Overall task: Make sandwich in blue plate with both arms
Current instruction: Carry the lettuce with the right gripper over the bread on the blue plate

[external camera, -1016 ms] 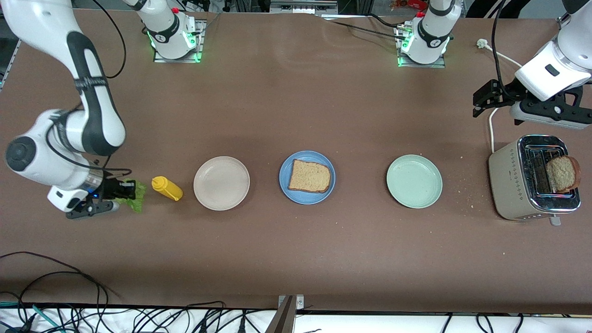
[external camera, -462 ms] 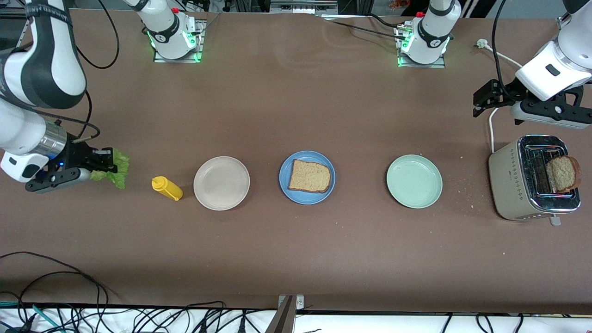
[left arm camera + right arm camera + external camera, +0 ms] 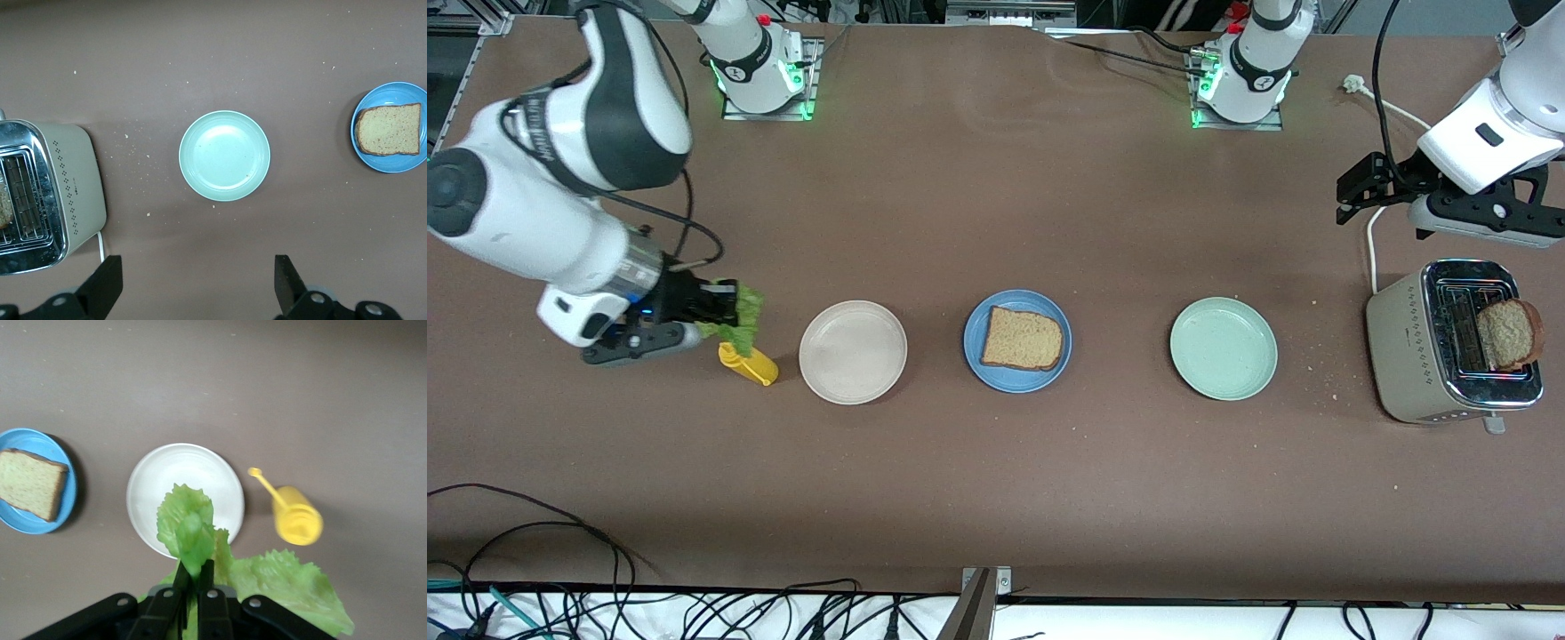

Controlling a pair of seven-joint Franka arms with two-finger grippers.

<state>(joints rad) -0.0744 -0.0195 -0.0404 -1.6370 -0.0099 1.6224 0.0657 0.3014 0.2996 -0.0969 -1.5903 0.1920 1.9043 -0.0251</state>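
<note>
— What moved?
— My right gripper (image 3: pixel 725 311), clamped on the lettuce leaf (image 3: pixel 740 317), swung up over the mustard bottle (image 3: pixel 748 362), heading for the blue plate (image 3: pixel 976 369) holding one toast slice (image 3: pixel 1022 339).
— Left?
— Left gripper (image 3: pixel 1352 191) waits above the toaster (image 3: pixel 1414 356), fingers apart.

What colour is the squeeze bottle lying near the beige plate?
Yellow; the squeeze bottle shows best in the right wrist view.
</note>
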